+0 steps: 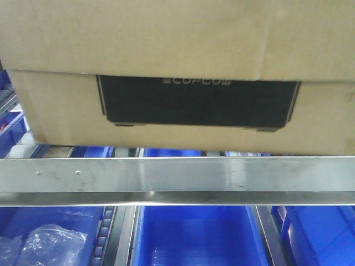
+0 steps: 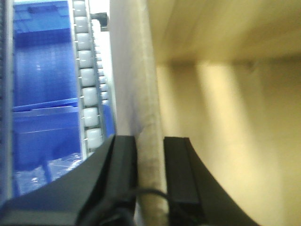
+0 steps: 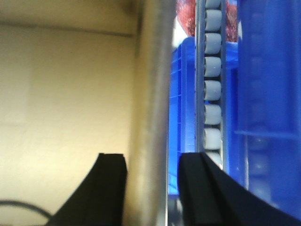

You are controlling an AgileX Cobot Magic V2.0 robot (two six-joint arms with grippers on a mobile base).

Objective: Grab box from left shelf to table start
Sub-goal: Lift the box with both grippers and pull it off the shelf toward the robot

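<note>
Cardboard fills the upper part of the front view: the box (image 1: 177, 50) is held up off the shelf (image 1: 177, 180), behind and above the silver front rail, its black ECOFLOW panel facing out; the table is not in view, but the carry has begun. The left gripper (image 2: 150, 146) has its two black fingers on either side of a thin cardboard edge of the box, both pressed against it with no gap that I can see; the right gripper (image 3: 153, 160) straddles the opposite edge, the inner finger touching, but a strip of blue shows between the edge and the outer finger, so I judge it not fully closed. To do this step well, the right jaws should first close until both sides grip equally; then both arms should stay together and level, high enough for the bottom to clear the rail, and pull straight back; a thin edge may bend or tear, so slow, even motion seems wise; the blue bins (image 1: 194, 238) lie under the rail, and a drop there would be hard to recover.
</note>
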